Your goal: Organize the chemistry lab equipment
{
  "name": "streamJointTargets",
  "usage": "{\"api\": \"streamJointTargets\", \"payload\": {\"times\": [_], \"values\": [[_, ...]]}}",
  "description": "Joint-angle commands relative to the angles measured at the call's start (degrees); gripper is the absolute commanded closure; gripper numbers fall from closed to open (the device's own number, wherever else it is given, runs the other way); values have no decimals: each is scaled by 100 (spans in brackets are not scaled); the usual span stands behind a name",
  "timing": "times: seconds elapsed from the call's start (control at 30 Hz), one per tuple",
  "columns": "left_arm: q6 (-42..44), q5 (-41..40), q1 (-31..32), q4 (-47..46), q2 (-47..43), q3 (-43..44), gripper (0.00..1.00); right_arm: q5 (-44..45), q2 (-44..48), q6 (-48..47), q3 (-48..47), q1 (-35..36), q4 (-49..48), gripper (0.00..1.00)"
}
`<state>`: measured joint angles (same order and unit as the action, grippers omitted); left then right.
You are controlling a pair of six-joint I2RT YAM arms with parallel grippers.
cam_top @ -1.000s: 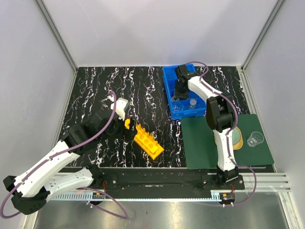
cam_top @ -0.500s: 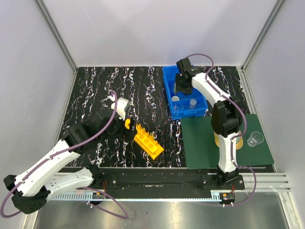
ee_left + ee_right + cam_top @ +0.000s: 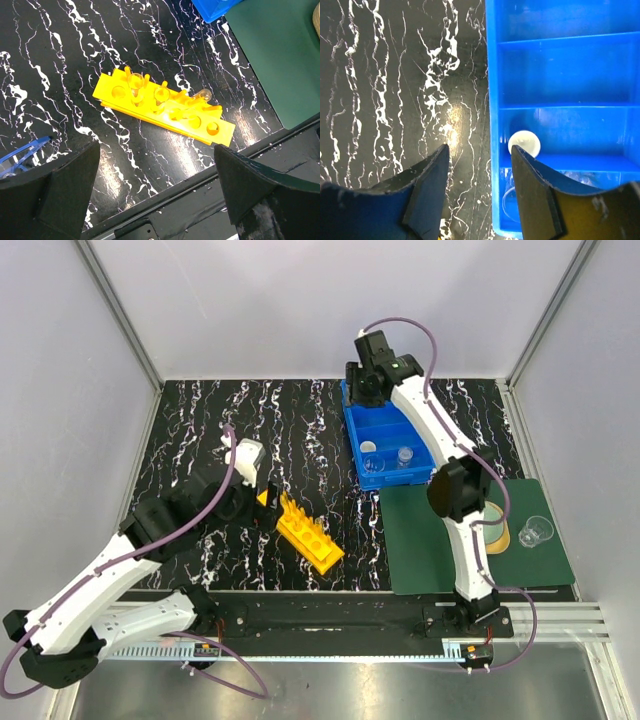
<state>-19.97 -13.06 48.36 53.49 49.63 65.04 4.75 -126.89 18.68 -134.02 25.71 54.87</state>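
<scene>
The yellow rack (image 3: 310,533) lies on the black marbled table, and its left end is close to my left gripper (image 3: 262,498). In the left wrist view the rack (image 3: 212,129) holds two upright glass tubes (image 3: 135,80) and one tilted tube (image 3: 199,94). My left gripper (image 3: 157,200) is open and empty high above the middle-left of the table. The blue divided bin (image 3: 350,425) holds a white round piece (image 3: 368,448), a small glass (image 3: 404,454) and a clear beaker (image 3: 374,464). My right gripper (image 3: 365,388) hovers open and empty over the bin's far left edge. In the right wrist view its jaws (image 3: 480,200) straddle the bin wall (image 3: 491,100) beside the white piece (image 3: 524,143).
A dark green mat (image 3: 440,540) lies at the front right, with a clear beaker (image 3: 536,532) on it. A pale green dome on a tan disc (image 3: 495,528) is partly hidden behind the right arm. A blue object (image 3: 20,155) shows at the left wrist view's left edge.
My right gripper has lifted out of the bin and moved back and to the left. The white round piece now shows lying in the bin. The left arm has shifted slightly.
</scene>
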Motion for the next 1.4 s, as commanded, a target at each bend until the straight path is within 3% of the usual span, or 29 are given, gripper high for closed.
{"api": "streamJointTargets", "payload": {"times": [0.0,0.23,1.0,1.2,1.37], "values": [[-86,-223,-28,47,-76,264,1,-28,-739,-250,-730,83,647,42],[-95,-276,-28,126,-190,290,1,342,-1039,-505,-986,92,709,42],[-51,-364,-28,196,-287,194,1,122,-1699,-962,-1013,232,560,45],[-7,-382,-28,214,-243,229,1,166,-1681,-1190,-960,355,489,56],[2,-382,-28,214,-243,229,1,351,-1699,-1279,-942,478,498,78]]}}
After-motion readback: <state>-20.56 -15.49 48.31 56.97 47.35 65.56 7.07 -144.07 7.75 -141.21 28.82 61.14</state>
